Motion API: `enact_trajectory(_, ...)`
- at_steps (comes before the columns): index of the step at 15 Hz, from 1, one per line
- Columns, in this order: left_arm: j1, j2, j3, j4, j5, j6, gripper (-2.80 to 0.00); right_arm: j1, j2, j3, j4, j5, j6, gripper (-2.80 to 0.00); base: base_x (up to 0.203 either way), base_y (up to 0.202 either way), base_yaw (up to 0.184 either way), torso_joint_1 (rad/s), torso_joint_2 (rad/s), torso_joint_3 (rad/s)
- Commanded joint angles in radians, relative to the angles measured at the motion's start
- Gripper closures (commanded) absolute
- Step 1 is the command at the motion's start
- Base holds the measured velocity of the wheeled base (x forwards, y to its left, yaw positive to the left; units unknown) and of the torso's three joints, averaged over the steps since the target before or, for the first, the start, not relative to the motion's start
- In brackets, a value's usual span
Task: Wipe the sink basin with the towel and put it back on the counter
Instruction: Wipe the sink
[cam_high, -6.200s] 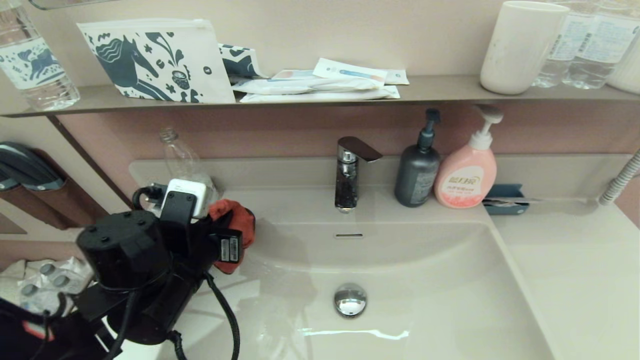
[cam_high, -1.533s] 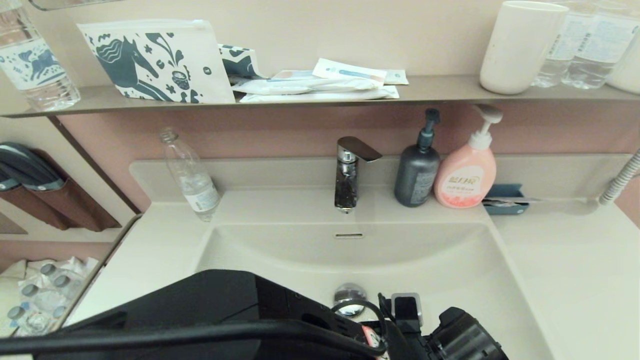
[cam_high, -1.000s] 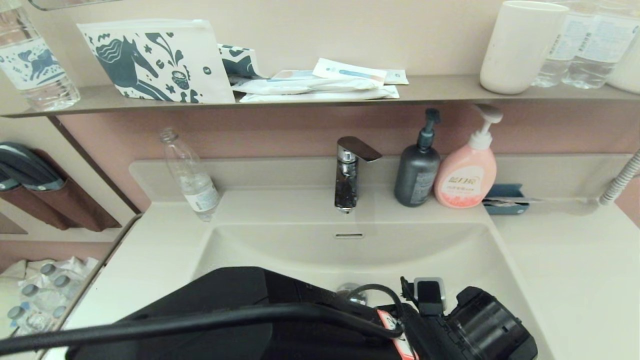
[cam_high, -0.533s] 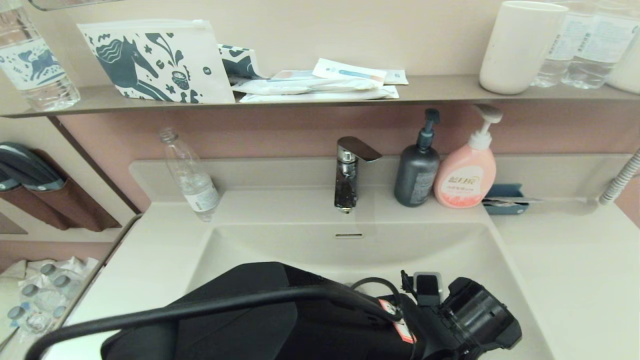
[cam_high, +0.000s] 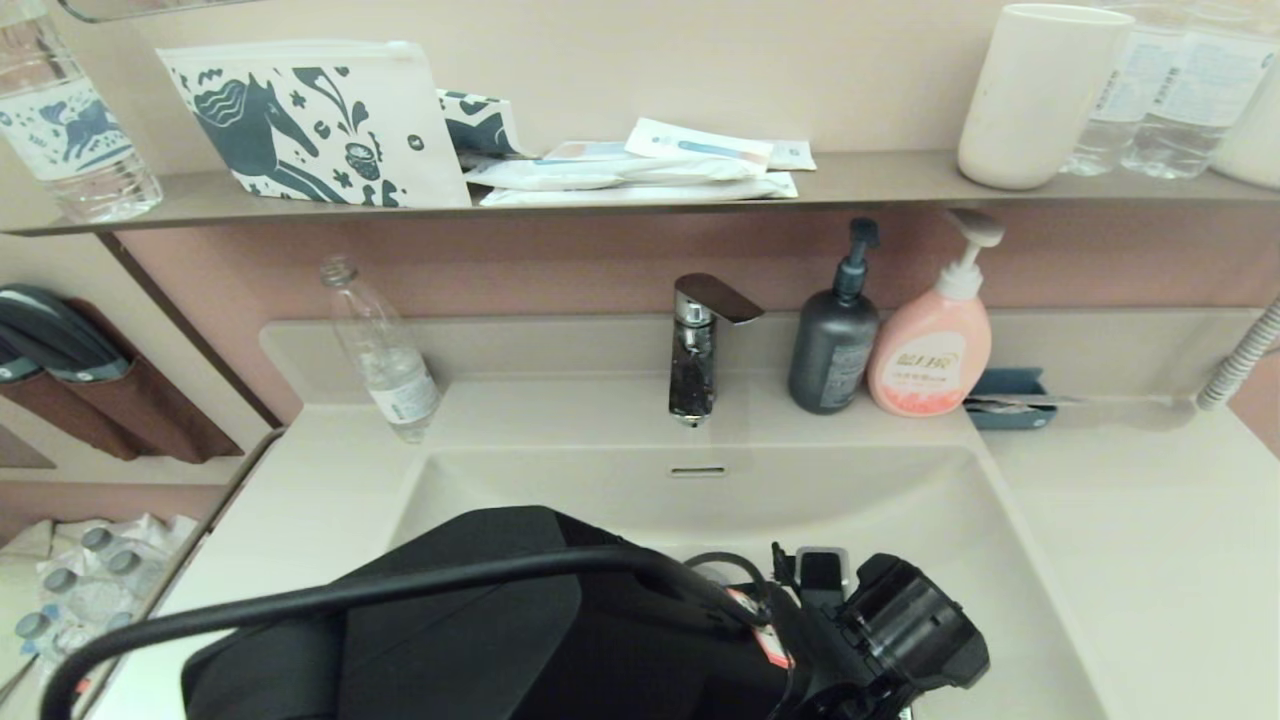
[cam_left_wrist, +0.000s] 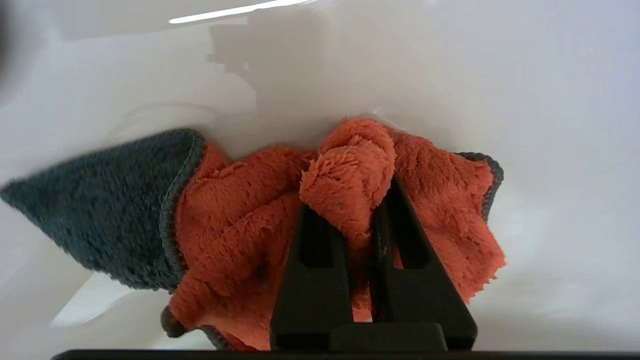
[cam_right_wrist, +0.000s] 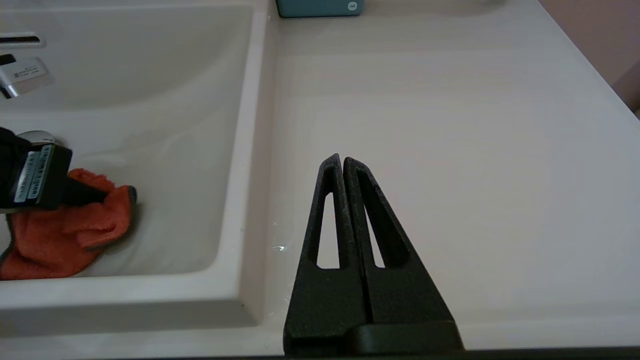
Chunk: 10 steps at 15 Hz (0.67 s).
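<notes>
Black left arm (cam_high: 480, 630) across sink basin (cam_high: 900, 500), over drain.

Left arm: I have it reaching low across the front.
Left gripper (cam_left_wrist: 350, 200): my fingers pinched tight.
Right gripper (cam_right_wrist: 343, 161): fingers pressed together, parked.

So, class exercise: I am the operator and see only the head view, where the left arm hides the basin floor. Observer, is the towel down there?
Observer: Yes. The left tool is shut on the towel, which lies on the sink basin floor.
Operator: Which side of the towel faces up?
Observer: Mostly the orange pile; one corner is folded over and shows dark grey.
Operator: Where is the right tool?
Observer: The right tool is shut and holds nothing, over the counter beside the basin's rim.
</notes>
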Motion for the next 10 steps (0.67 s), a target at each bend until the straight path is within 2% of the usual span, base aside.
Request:
enact_trajectory(1,0.022,-0.004,0.076,0.011,0.002,-0.005,0.0,0.0,0.001,0.0,0.0,0.0,0.0,0.0,0.0,0.0,0.0,0.0,0.0,0.0)
enact_trajectory(5,0.055,-0.078,0.201,0.011,0.002,0.002,0.0,0.0,0.001,0.0,0.0,0.0,0.0,0.0,0.0,0.0,0.0,0.0,0.0,0.0)
enact_trajectory(10,0.104,-0.15,0.35,0.011,0.002,0.063,0.0,0.0,0.001,0.0,0.0,0.0,0.0,0.0,0.0,0.0,0.0,0.0,0.0,0.0)
